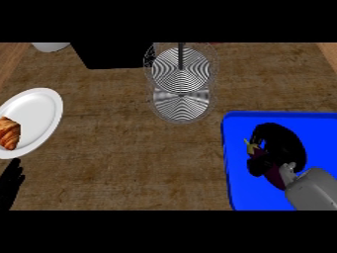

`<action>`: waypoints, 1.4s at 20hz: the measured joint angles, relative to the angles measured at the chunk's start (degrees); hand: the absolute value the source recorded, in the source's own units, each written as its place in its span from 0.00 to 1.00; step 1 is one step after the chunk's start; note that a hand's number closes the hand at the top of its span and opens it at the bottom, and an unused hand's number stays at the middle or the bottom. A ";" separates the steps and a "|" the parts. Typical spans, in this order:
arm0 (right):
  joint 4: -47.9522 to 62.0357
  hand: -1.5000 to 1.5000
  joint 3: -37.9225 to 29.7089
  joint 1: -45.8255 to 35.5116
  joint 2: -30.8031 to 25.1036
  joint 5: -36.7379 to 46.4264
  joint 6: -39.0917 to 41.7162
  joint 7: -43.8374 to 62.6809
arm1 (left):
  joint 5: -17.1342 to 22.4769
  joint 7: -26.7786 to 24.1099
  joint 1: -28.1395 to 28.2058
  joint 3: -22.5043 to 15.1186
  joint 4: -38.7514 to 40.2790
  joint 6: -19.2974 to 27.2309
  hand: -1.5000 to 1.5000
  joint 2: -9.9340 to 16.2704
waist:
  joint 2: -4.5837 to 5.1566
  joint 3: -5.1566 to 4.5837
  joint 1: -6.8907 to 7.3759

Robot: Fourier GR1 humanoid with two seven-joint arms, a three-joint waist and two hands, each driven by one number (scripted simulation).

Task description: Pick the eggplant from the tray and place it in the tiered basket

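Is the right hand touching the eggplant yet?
Touching. In the head view the right hand curls over the eggplant on the tray, partly hiding it.

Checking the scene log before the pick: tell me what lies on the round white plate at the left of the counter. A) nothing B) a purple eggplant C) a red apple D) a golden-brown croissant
D: a golden-brown croissant lies on the round white plate, while the purple eggplant sits on the blue rectangular tray under the right hand.
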 measured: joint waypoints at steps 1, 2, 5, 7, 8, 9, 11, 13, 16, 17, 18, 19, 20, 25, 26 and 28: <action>-1.49 1.00 0.66 -0.38 1.37 1.59 -1.46 1.85 | 0.15 0.14 0.47 -0.03 -0.22 0.00 0.50 0.22 | -0.01 -0.01 -0.15; -3.05 1.00 0.81 -0.83 2.80 2.77 -2.96 3.51 | 0.25 0.15 1.26 -0.02 -0.87 0.10 0.50 0.53 | -0.08 0.08 -0.26; -8.61 1.00 0.19 -2.00 5.63 5.83 -6.48 7.26 | 0.24 0.30 0.54 -0.57 -0.68 0.81 0.50 -0.56 | -0.11 -0.30 -1.62; -12.82 1.00 -0.76 -3.20 7.12 7.98 -8.24 9.34 | 0.14 0.50 0.27 -0.76 -0.45 1.16 0.50 -0.95 | -0.16 -0.25 -2.42; -14.98 1.00 -1.42 -3.98 7.58 9.01 -8.66 9.98 | 0.11 0.72 0.11 -0.83 -0.42 1.44 0.50 -1.17 | -0.20 -0.19 -2.83; -17.15 1.00 -2.01 -4.60 7.98 10.18 -9.04 10.48 | 0.09 0.75 -0.01 -0.89 -0.34 1.57 0.50 -1.38 | -0.24 -0.13 -3.06; -21.41 1.00 -2.83 -6.10 7.85 13.06 -9.09 11.38 | 0.20 0.62 -0.06 -0.76 -0.20 1.80 0.50 -1.67 | -0.33 -0.07 -3.41; -25.13 1.00 -3.85 -8.12 7.27 15.62 -8.42 12.33 | -0.08 0.65 -0.32 -0.85 -0.23 2.19 0.50 -1.84 | -0.31 -0.03 -3.68; -29.61 1.00 -4.85 -10.53 6.39 18.46 -6.37 13.87 | -0.02 0.14 -0.53 -0.93 -0.04 2.14 0.50 -2.01 | -0.21 0.02 -3.53; -30.81 1.00 -5.37 -11.32 6.18 18.98 -5.58 14.34 | -0.11 0.24 -0.67 -1.05 -0.02 2.22 0.50 -2.00 | -0.12 0.04 -3.45; -32.11 1.00 -5.69 -12.06 6.14 19.47 -4.78 14.78 | -0.35 0.30 -0.73 -1.17 0.02 2.37 0.50 -1.98 | -0.09 0.07 -3.47; -32.98 1.00 -5.89 -12.92 6.23 19.93 -3.96 15.19 | -0.33 0.33 -0.81 -1.25 0.09 2.37 0.50 -1.96 | -0.04 0.07 -3.47; -33.89 1.00 -6.27 -13.49 6.14 20.42 -3.11 15.61 | -0.19 0.48 -0.92 -1.29 0.02 2.32 0.50 -1.94 | 0.03 0.03 -3.32; -34.24 1.00 -8.45 -17.64 7.98 22.42 0.44 17.15 | -0.67 0.49 -1.84 -2.01 -0.08 2.16 0.50 -1.77 | 0.44 -0.11 -2.27; -33.82 1.00 -9.06 -18.48 8.39 22.53 1.03 17.10 | -1.08 0.52 -2.08 -2.24 -0.03 2.31 0.50 -1.72 | 0.57 -0.08 -2.14; -32.44 1.00 -10.60 -20.68 9.40 22.79 2.24 17.23 | -1.18 0.33 -2.58 -2.58 0.03 2.22 0.50 -1.60 | 0.71 -0.16 -1.61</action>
